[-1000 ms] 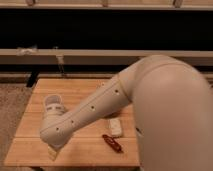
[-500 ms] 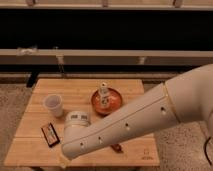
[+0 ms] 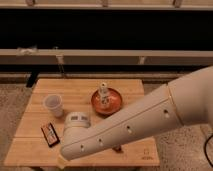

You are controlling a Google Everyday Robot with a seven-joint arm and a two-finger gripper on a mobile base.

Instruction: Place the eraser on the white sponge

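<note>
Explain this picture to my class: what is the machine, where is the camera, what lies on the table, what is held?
The big white shape is a robot arm, reaching from the right across a wooden table. One camera looks down from the table's front. The gripper, at the arm's lower-left tip by the front edge, is open and seems to hold nothing. On the table lie a black eraser, a clear plastic cup and a red bowl holding a small white bottle. The white sponge is not visible; the arm hides part of the table.

Plastic cup, red bowl holding white bottle, wooden table
</note>
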